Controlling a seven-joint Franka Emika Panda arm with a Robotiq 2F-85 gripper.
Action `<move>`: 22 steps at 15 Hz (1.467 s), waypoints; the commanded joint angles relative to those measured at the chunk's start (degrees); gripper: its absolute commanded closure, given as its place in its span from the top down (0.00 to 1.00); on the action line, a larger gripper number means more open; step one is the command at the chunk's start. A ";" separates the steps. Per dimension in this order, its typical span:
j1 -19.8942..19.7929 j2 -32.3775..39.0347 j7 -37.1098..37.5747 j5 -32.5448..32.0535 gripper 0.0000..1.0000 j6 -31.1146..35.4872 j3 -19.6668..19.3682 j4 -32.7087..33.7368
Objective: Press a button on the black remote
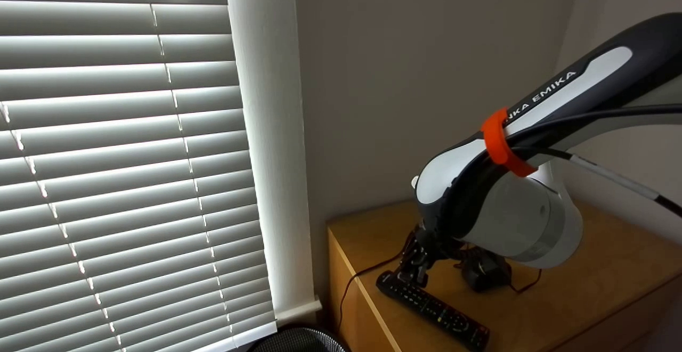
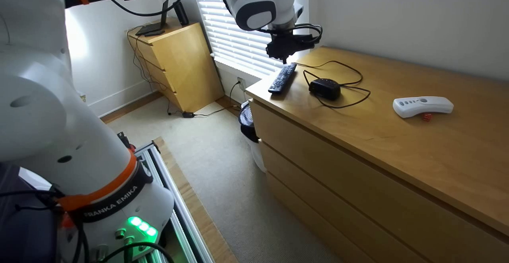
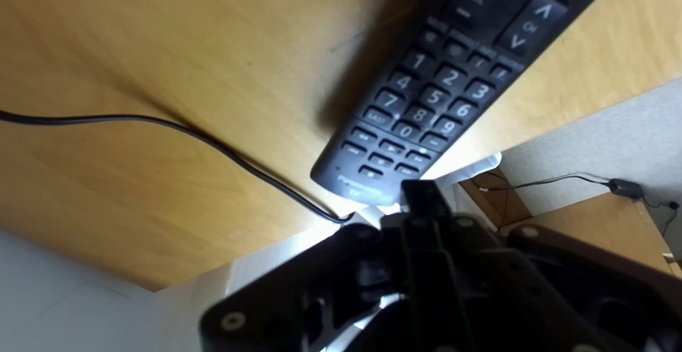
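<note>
Closed jaws hang empty by the far end of the black remote point(image 2: 283, 78) (contact unclear). Reaching looks done, pressing not yet.

- A light wooden dresser point(image 2: 385, 143) carries a scatter of small items.
- Black remote point(image 2: 283, 79): lies face up near the edge, numbered buttons showing.
- Rounded black device point(image 2: 325, 89): sits near the remote, well apart from the white device point(image 2: 423, 105) with its grey buttons.
- Black cord point(image 3: 74, 121): crosses the wood, loops beside the rounded black device, and drops over the edge.
- Small red cube point(image 2: 426, 117): at the white device's side, contact unclear.
</note>
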 commanded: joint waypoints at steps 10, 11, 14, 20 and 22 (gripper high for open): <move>1.32 1.20 0.96 -0.59 0.00 2.33 -1.29 0.47; 1.37 1.26 0.96 -0.53 0.00 2.50 -1.31 0.50; 1.53 1.61 0.96 -0.48 0.00 3.21 -1.26 0.62; 2.30 2.17 1.05 -0.43 0.00 3.66 -1.73 0.84; 2.45 2.21 1.03 -0.42 0.00 3.72 -1.83 0.91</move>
